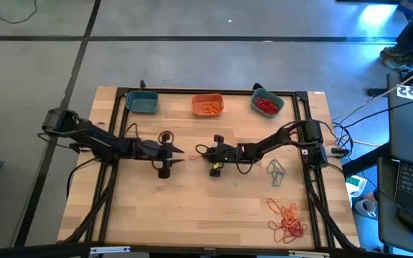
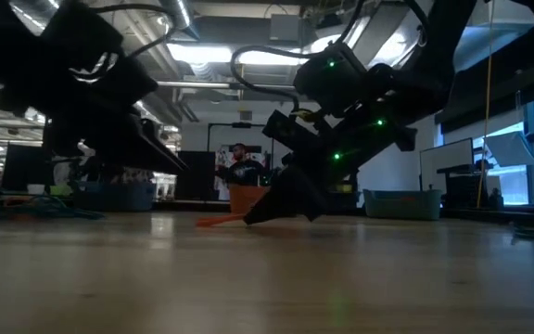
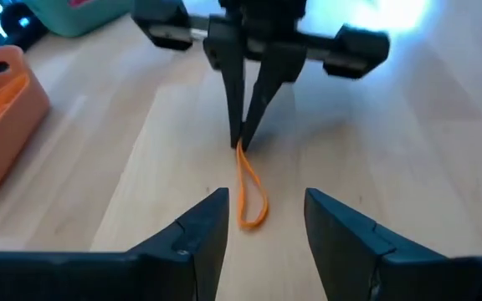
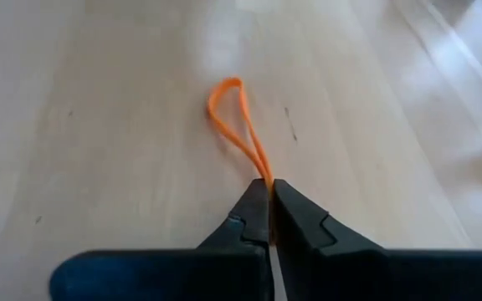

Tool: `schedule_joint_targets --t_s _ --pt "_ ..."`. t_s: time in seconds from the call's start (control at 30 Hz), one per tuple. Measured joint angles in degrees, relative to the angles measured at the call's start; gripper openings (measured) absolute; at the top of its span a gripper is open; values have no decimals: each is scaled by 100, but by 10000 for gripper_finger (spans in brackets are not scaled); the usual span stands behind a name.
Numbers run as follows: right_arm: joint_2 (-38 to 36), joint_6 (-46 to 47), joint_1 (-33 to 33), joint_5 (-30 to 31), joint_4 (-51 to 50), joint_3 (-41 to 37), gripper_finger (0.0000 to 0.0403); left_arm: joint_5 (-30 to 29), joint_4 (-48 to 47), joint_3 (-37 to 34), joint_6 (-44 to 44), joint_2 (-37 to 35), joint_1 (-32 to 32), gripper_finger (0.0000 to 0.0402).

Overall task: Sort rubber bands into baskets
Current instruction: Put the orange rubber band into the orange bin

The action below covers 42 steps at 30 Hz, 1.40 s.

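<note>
Thin orange rubber band loop (image 4: pixel 239 125); dark black right pincer (image 4: pixel 270 201); pale striped wooden counter (image 1: pixel 192 208); orange plastic basket (image 1: pixel 207 104); two teal plastic baskets (image 1: pixel 141 102).

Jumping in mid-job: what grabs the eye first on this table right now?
At mid-table the right gripper is shut on one orange rubber band, whose loop sticks out toward the open fingers of the left gripper facing it. Along the far edge sit three baskets: teal, orange holding orange bands, and another teal holding red ones. A tangle of unsorted bands lies at the near right corner.
</note>
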Motion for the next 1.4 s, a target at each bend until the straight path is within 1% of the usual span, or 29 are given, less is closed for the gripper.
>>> schedule_joint_targets --t_s 0.1,0.23,0.4,0.47,0.6,0.7,0.83,0.9,1.03,1.13,1.2,1.4 --pt "-40 123 -36 1 -75 -3 11 0 466 -244 -35 5 0 155" --pt "-287 139 -125 67 -282 -3 11 -3 506 -305 -39 6 7 155" --pt "-939 94 -283 597 -834 2 11 -20 484 -305 -143 6 107 155" --pt "-1207 18 -417 722 -974 2 11 -21 478 -305 -158 6 156 155" --pt "-1711 -170 -832 768 -1247 2 11 -31 480 -305 -232 6 257 155" --pt "-1906 -346 -1212 853 -1266 2 11 -32 475 -305 -312 6 316 155" --pt "-1939 -491 -1819 804 -1175 4 11 -31 473 -305 -348 6 344 155" --pt "-1870 -501 -2090 597 -1067 4 11 -31 471 -305 -352 6 339 155" --pt "-1690 -204 -2513 437 -866 4 15 -31 469 -305 -352 8 339 155" --pt "-1622 195 -2713 438 -922 4 31 -31 472 -305 -353 8 344 155" --pt "-1611 472 -2773 385 -962 4 53 -31 472 -305 -389 8 344 155" --pt "-1616 543 -2739 266 -1066 4 148 -31 471 -305 -503 8 339 155"
